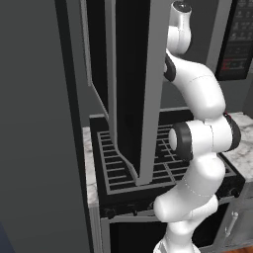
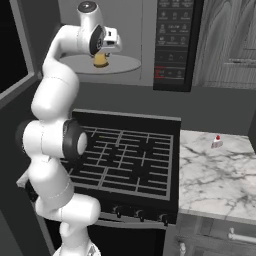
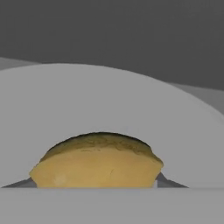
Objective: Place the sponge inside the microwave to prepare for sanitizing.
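- Sponge (image 3: pixel 97 161) is seen held between the two finger tips in the hand view, its yellow-tan body bulging up between them; the jaws are closed partway, pressed against its two sides, and nothing else is gripped.
- In the right base view the gripper (image 2: pixel 101 59) is seen reaching into the microwave (image 2: pixel 172 45), with the sponge (image 2: pixel 101 60) hanging from it just above the round pale turntable (image 2: pixel 125 64); whether the sponge already touches the plate cannot be told.
- A release from a height is judged the nearest risk: a light, springy piece could bounce or roll off the plate toward the cavity's front lip.
- A release while the sponge is squeezed could let it spring sideways or cling to one finger and be dragged back out when the hand is drawn away.
- Below the cavity the black grated stove (image 2: pixel 125 160) lies; a sponge knocked out of the opening would probably fall onto it, and the placement would be undone.
- The open door (image 1: pixel 133 89) is seen standing close beside the raised arm in the left base view; a wide swing on the way out could strike it.
- Further in, the grey back wall of the cavity (image 3: pixel 113 30) is seen beyond the plate; a push too deep could jam the hand against it.
- Off to the side, the small red-capped bottle (image 2: pixel 216 141) stands on the marble counter (image 2: pixel 215 175), well apart, and is judged out of harm's way.
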